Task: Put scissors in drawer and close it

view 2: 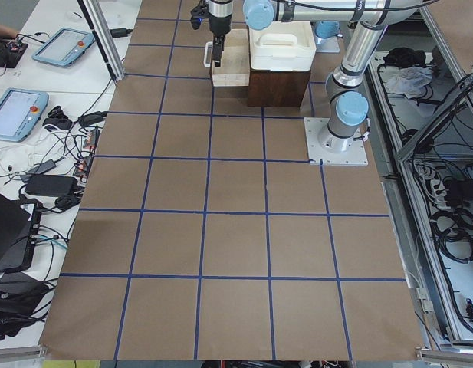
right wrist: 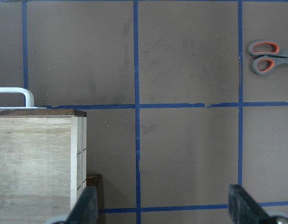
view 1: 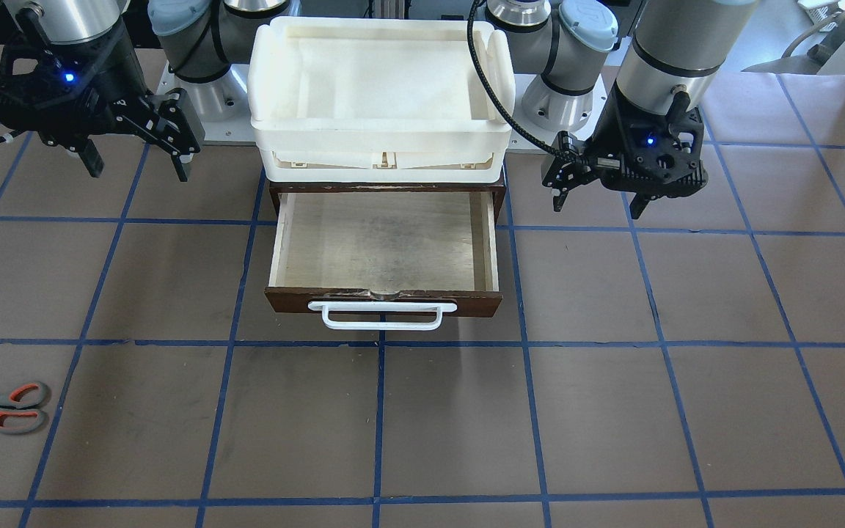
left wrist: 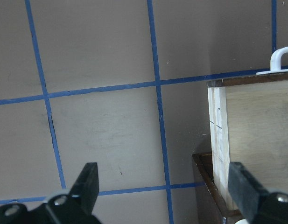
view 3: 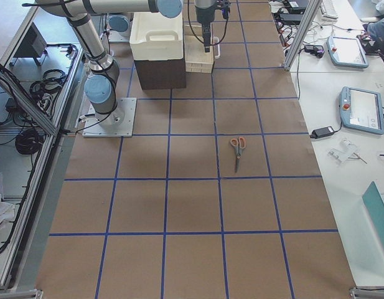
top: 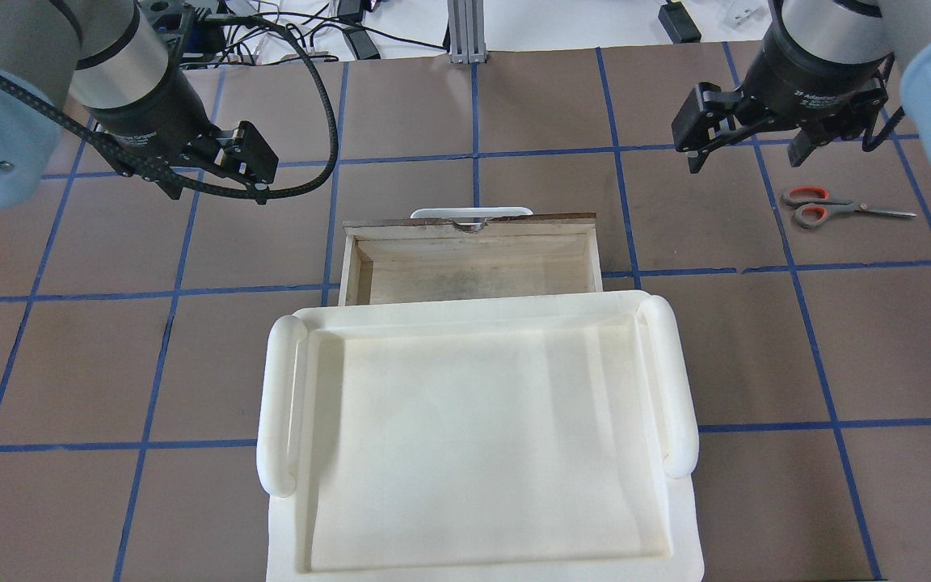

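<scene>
My right gripper (top: 744, 153) hangs spread and empty near the scissors (top: 829, 208), which lie flat on the table (top: 514, 121) out on the robot's right, well apart from the drawer (view 1: 386, 249); the left gripper (view 1: 598, 202) is spread and idle too. I want to centre the right wrist over the pair, turn so the fingers straddle it just by the pivot, and descend squarely. The blades look shut, I think, though my wrist view crops them.
</scene>
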Robot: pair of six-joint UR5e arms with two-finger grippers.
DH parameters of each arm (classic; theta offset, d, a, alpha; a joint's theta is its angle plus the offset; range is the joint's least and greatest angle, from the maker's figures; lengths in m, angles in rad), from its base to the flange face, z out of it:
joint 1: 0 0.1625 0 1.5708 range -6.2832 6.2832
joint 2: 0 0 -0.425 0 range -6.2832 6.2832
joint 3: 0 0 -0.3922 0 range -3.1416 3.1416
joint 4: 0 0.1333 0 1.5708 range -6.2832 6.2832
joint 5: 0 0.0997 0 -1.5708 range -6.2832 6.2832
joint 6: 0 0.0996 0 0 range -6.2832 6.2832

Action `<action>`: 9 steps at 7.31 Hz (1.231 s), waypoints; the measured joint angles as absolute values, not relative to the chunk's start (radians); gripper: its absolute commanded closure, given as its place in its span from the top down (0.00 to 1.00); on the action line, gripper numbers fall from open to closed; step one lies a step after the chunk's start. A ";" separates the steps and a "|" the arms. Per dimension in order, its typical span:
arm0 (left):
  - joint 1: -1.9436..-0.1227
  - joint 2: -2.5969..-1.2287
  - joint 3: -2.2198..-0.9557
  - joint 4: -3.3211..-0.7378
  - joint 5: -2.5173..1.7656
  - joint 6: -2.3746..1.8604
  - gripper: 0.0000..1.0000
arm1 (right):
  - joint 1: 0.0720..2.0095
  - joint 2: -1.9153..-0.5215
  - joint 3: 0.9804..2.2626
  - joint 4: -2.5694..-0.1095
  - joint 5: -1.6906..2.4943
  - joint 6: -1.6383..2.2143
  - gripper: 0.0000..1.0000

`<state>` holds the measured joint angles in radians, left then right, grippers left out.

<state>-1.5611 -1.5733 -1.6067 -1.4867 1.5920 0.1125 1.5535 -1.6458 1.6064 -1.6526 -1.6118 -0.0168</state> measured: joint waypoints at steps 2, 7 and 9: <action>-1.563 -1.580 -1.610 -1.484 1.590 0.113 1.00 | 1.553 -1.651 1.607 -1.652 -1.612 -0.018 1.00; -1.563 -1.576 -1.612 -1.481 1.585 0.115 1.00 | 1.553 -1.652 1.616 -1.656 -1.600 -0.016 1.00; -1.563 -1.568 -1.613 -1.481 1.583 0.115 1.00 | 1.550 -1.655 1.619 -1.655 -1.600 -0.018 1.00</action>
<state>-1.5631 -1.5683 -1.6127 -1.4810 1.5833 0.1150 1.5499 -1.6551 1.6189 -1.6553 -1.6001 -0.0180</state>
